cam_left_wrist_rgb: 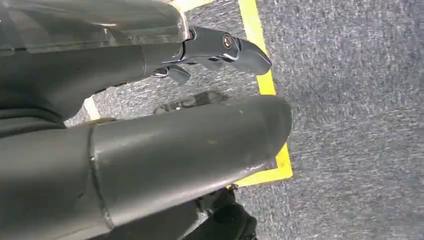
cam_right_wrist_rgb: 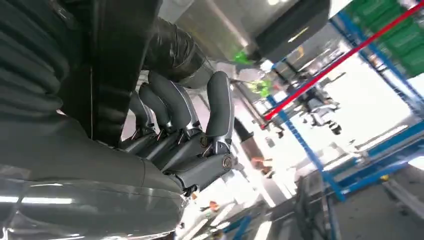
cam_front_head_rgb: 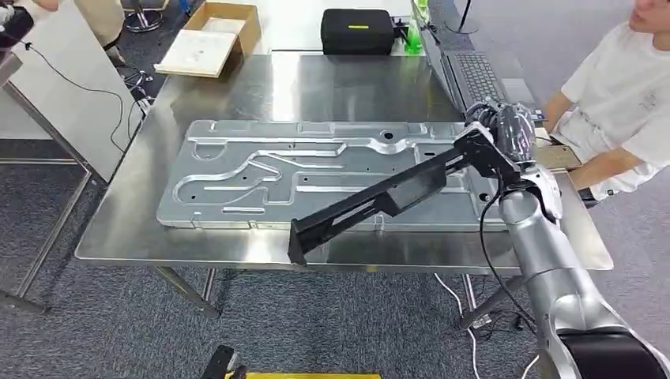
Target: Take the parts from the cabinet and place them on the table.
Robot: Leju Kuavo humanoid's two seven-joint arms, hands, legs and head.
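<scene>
A large machined aluminium plate [cam_front_head_rgb: 332, 174] covers most of the steel table [cam_front_head_rgb: 118, 237]. A black case [cam_front_head_rgb: 357, 31], a cardboard box [cam_front_head_rgb: 213, 35] and an open laptop stand along the far side, and a person in white [cam_front_head_rgb: 624, 103] sits at the right edge. A bare strip of tabletop runs along the near edge. The right hand [cam_front_head_rgb: 506, 130] grips one end of the long black part [cam_front_head_rgb: 379, 201], which slants over the plate, its free end past the near edge. The left hand [cam_left_wrist_rgb: 220, 50] hangs over grey carpet, fingers apart, holding nothing
</scene>
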